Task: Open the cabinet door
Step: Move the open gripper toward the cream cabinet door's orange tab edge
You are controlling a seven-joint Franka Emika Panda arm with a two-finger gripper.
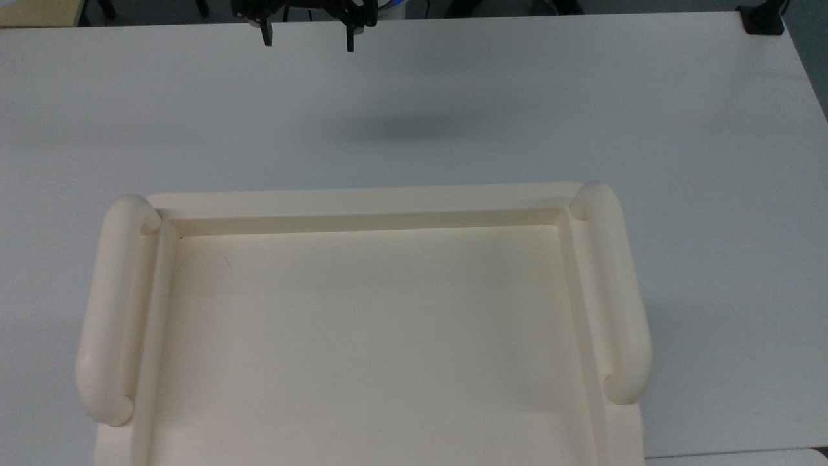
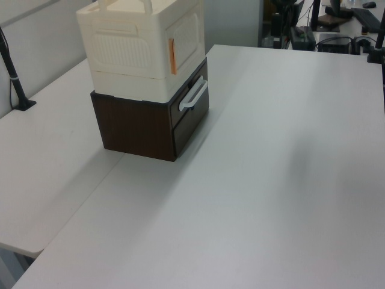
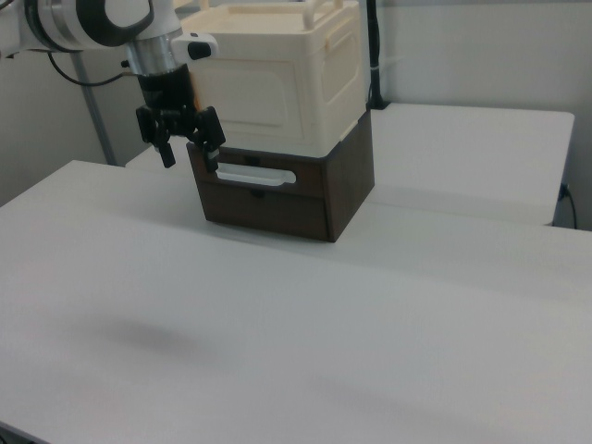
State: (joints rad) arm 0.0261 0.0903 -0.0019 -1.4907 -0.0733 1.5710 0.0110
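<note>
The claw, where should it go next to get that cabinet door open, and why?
Probably toward the cream cabinet's front. The claw hangs open in the air, well above the table, holding nothing. The cabinet door looks shut, flush with the cream box above the dark drawer unit. Closing that gap comes first, likely toward the door's edge.

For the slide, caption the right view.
Open black two-finger hand hovers before closed cream cabinet door atop dark brown drawer box.
</note>
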